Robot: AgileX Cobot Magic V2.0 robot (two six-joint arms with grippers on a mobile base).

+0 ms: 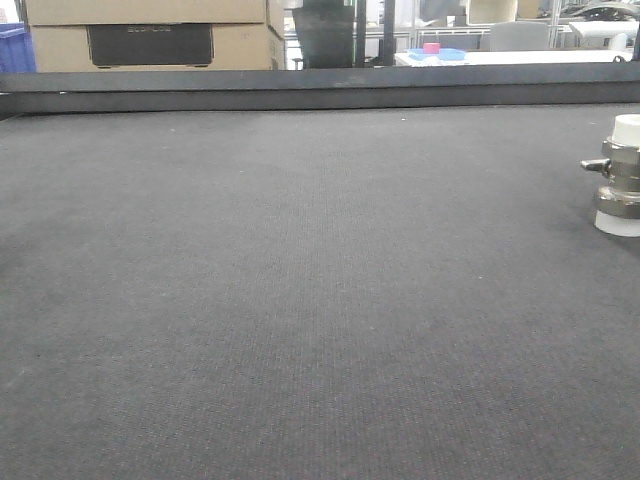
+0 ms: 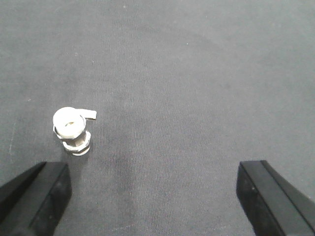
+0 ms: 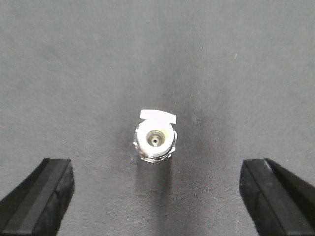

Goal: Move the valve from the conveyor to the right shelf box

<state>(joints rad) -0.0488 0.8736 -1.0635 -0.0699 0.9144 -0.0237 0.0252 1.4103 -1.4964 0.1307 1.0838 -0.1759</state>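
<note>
- Fingers first: the left fingers [image 2: 37, 196] are spread wide, one black pad at the 7 o'clock corner of the left wrist view and the other at the 5 o'clock corner, with nothing between them but bare weave.
- The right fingers [image 3: 42, 194] are released just as wide, their pads at 7 and 5 o'clock in the right wrist view, and they grip nothing.
- The valve [image 3: 155, 137] sits at 12 o'clock from the gap between the right fingers, midway between the pads and clear of both.
- It stands upright on one white cap, with the other cap facing up at the camera and its short lever stub pointing to 12 o'clock.
- In the left wrist view the valve is at about 10 o'clock from the gap, just beyond the left-hand pad and not touching it.
- The table [image 1: 300, 300] is a flat belt of dark grey woven texture, and the valve rests directly on it.
- In the front view the valve is at the 3 o'clock edge, partly cut off, with its stub pointing to 9 o'clock.
- A dark raised rim [image 1: 320, 90] closes the belt at 12 o'clock.
- Past it, cardboard boxes [image 1: 150, 35] stand at 11 o'clock and a white bench [image 1: 500, 57] at 1 o'clock.
</note>
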